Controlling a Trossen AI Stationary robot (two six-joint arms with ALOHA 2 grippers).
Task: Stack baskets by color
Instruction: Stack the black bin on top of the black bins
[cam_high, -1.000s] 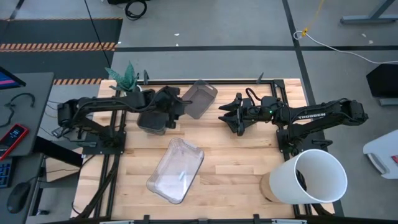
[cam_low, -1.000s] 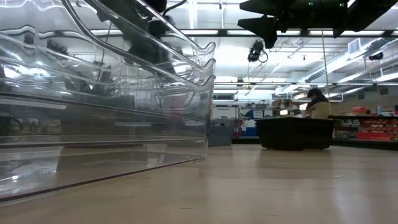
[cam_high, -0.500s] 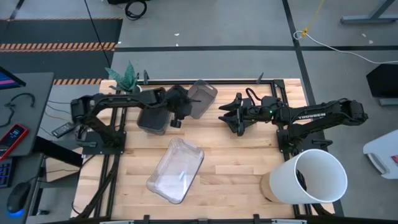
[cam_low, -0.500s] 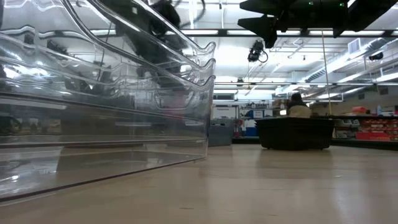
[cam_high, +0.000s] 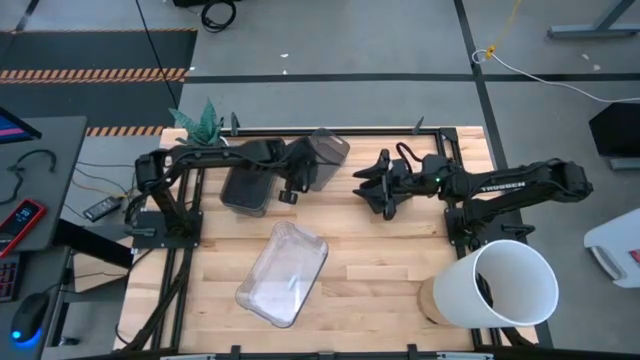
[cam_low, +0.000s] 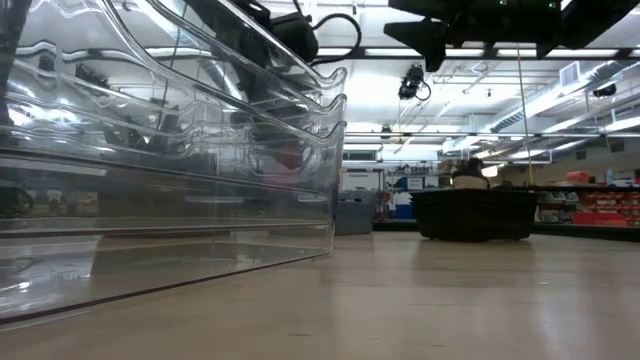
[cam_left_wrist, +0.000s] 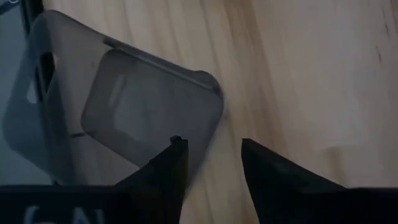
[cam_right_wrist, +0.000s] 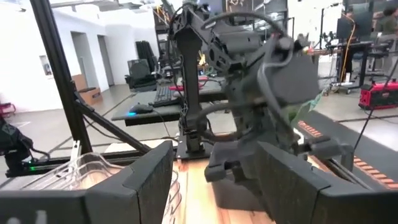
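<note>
The smoky grey translucent basket (cam_high: 323, 158), a rectangular bin with rounded corners, lies tilted at the far edge of the wooden surface (cam_high: 380, 260), in the same place as one second ago. The left pincer (cam_high: 297, 175) has advanced: one second ago it hung over the dark basket stack (cam_high: 246, 190), and it now stands at the grey basket's near-left edge. The left arm's shoulder and elbow have shifted toward the centre as well.

In the left wrist view the left pincer (cam_left_wrist: 213, 163) shows a narrow gap between its fingers (cam_left_wrist: 168, 167), with nothing gripped; the grey basket (cam_left_wrist: 124, 112) lies just beyond and beside one fingertip. Contact cannot be confirmed.

The right pincer (cam_high: 372, 186) waits, spread wide and empty, just to the right of the grey basket, unchanged from the earlier frames.

The stack of large clear plastic baskets (cam_high: 283, 273) lies diagonally on the near-centre part of the surface, well apart from both pincers. In the low view this stack (cam_low: 170, 190) fills the left half and hides most of the left arm. A black basket (cam_low: 474, 214) stands farther off. The number of nested baskets in each stack is hard to make out.
</note>
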